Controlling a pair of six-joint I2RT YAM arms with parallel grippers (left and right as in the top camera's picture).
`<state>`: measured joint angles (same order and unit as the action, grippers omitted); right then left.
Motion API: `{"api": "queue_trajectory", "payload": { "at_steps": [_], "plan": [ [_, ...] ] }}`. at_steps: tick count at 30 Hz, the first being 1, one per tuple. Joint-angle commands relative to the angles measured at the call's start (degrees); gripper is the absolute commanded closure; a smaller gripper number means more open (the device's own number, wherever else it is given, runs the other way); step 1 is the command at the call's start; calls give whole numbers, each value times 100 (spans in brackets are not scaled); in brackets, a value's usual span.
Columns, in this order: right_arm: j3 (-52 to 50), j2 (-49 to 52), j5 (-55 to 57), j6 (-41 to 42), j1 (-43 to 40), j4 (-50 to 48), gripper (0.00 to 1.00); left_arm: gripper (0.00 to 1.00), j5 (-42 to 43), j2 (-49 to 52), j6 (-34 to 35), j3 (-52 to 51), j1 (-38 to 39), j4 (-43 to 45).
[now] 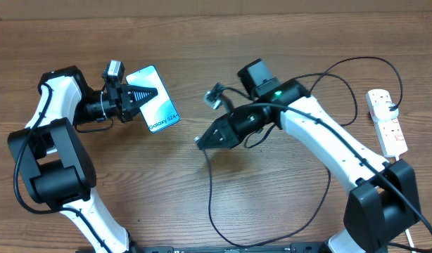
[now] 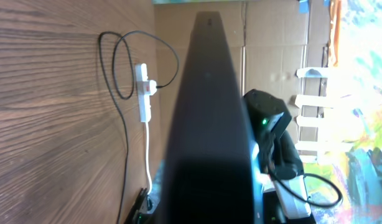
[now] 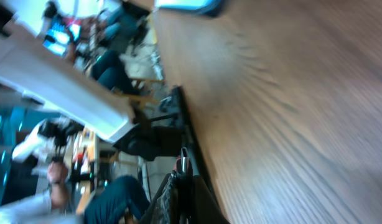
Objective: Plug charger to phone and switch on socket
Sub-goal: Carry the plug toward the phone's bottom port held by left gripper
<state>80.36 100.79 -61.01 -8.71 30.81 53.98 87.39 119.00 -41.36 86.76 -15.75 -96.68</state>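
Left gripper (image 1: 149, 93): at 9 o'clock on the table (image 1: 202, 42), jaws drawn narrow and clamped on the phone. In the left wrist view its dark edge fills the space between the fingers.
Phone (image 1: 163, 116): held at 10 o'clock, blue screen showing to the overhead camera and one short edge turned toward the table's middle. I judge it is held this way so its port meets the incoming plug, though the port itself cannot be made out.
Gap: bare wood lies between the phone and the other arm's fingertips. They are near each other but apart, so nothing is plugged in yet.
Right gripper (image 1: 200, 142): close to the table's centre, jaws shut, pointing toward 9 o'clock. It appears to pinch the charger's connector end, but the right wrist view is too blurred to show the tip clearly.
Charger (image 1: 210, 204): the thin black cable drops from those fingers toward 6 o'clock and sweeps in a wide loop along the near edge. It rises again around the right arm toward 3 o'clock, and the slack looks generous enough for the reach.
Socket (image 1: 387, 123): a white power strip at 3 o'clock, well apart from both grippers, with a white plug (image 1: 392, 107) seated in it. I cannot tell whether its red-marked switch is on.
White cord (image 2: 147, 162): trails from the strip toward the near edge.
In the way: cable loops draped about the right arm could snag as it swings.
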Motion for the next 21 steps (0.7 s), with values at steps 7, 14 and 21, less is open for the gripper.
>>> {"api": "queue_trajectory", "payload": {
  "at_steps": [7, 14, 21],
  "plan": [
    [26, -4, -597, 1589, 481, -1547, 96, 96, 323, -267, 282, 90, 345, -24],
    [26, 0, -592, 2098, 481, -2004, 96, 95, 326, -267, 581, 90, 452, -24],
    [24, 26, -404, 2542, 481, -1790, 96, 96, 326, -267, 1228, 90, 455, -22]
  ]
}}
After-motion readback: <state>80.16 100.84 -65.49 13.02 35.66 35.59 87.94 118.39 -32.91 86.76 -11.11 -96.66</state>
